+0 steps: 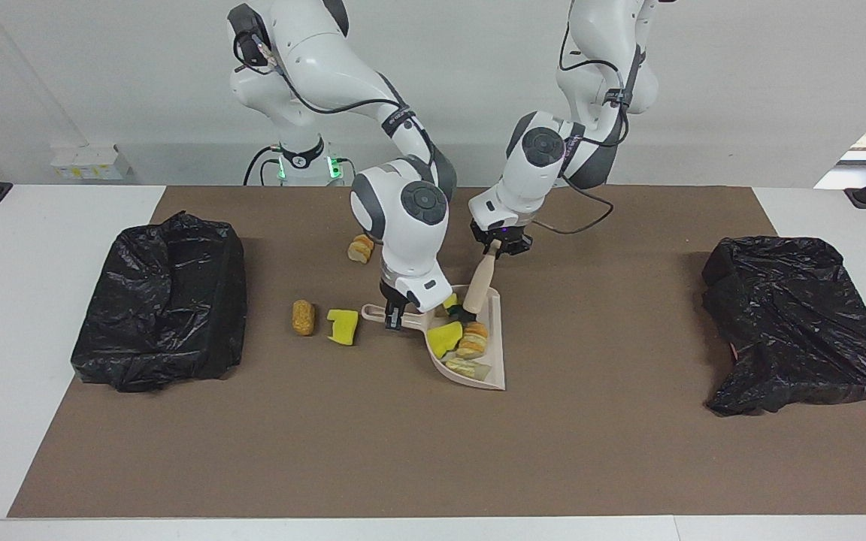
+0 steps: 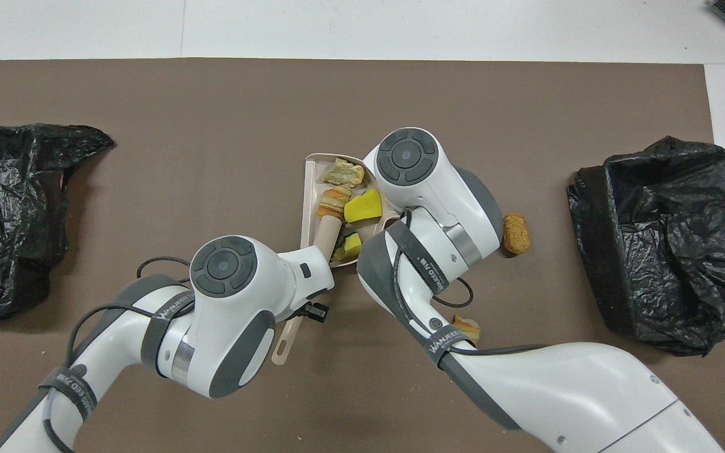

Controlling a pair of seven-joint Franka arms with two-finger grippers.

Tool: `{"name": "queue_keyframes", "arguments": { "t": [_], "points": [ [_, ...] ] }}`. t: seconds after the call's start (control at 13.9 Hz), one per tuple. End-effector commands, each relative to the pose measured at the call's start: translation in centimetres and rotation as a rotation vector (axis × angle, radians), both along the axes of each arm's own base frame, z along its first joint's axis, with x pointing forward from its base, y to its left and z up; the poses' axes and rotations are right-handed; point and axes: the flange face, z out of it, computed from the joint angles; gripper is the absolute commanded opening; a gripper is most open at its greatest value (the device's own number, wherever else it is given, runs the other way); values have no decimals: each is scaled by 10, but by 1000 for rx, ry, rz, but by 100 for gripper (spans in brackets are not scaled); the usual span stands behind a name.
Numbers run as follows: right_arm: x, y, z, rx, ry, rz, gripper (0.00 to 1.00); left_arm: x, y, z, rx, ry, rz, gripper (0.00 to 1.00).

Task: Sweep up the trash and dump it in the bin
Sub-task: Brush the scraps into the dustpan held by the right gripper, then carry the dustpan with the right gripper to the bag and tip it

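From the right arm's end of the bench (image 1: 57, 225) in the facing view, a black bag (image 1: 162, 300) sits at the edge of the brown mat (image 1: 403, 451), well apart from the dustpan (image 1: 495, 364). Between that bag and the dustpan lie a tan roll (image 1: 303, 317) and, just beside it, a yellow wedge (image 1: 343, 326); a bread chunk (image 1: 361, 249) lies nearer the robots than the dustpan. The right gripper (image 1: 395, 314) has its fingers clamped on the dustpan's handle, holding the pan flat on the mat. In the dustpan are four pieces of trash: a yellow-green sponge (image 2: 351, 244) by its nearer wall, a yellow piece (image 1: 444, 336), an orange-brown pastry (image 1: 473, 340) and a pale chunk (image 1: 463, 367) at the end farthest from the robots. The left gripper (image 1: 495, 248), short of the dustpan's nearer end, has its fingers clamped on the brush (image 1: 479, 285), which slants down with its bristles in the pan against the pastry. A second black bag (image 1: 794, 323) lies toward the left arm's end, well apart from the dustpan.
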Motion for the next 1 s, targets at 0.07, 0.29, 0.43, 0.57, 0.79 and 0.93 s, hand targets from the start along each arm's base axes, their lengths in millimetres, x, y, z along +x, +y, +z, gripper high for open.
{"name": "queue_keyframes", "arguments": {
  "t": [0.07,0.29,0.43,0.57,0.79,0.93],
  "points": [
    [3,-17,16,10,-23,-45,0,17,46,60,9,45,127,0],
    [10,-34,34,41,-41,-79,0,6,68,79,45,107,163,0],
    [17,-56,52,95,-33,-78,0,-11,76,73,101,125,219,0],
    [26,-94,77,136,-40,-91,0,-31,76,66,123,137,261,0],
    [35,-167,117,142,-63,-53,0,-66,42,39,175,145,312,0],
    [38,-224,131,157,-39,-42,0,-94,9,22,190,112,376,0]
  ]
}}
